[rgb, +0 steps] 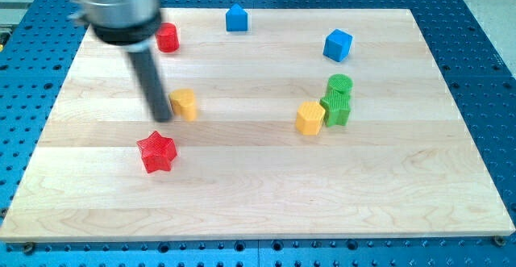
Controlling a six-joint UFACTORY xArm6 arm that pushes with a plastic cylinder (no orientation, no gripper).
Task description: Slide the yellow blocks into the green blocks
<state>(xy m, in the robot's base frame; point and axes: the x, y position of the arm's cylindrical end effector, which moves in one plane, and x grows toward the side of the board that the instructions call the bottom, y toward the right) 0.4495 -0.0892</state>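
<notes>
You see a wooden board (258, 210) on a blue perforated table. My tip (164, 118), a bare rod with no pincer to open or close, touches the left side of one yellow block (185, 104). To that block's right, well apart, a second yellow block (310, 118) touches the green block (336, 110), with a green cylinder (340, 84) just above. A red star (156, 153) lies below the first yellow block
</notes>
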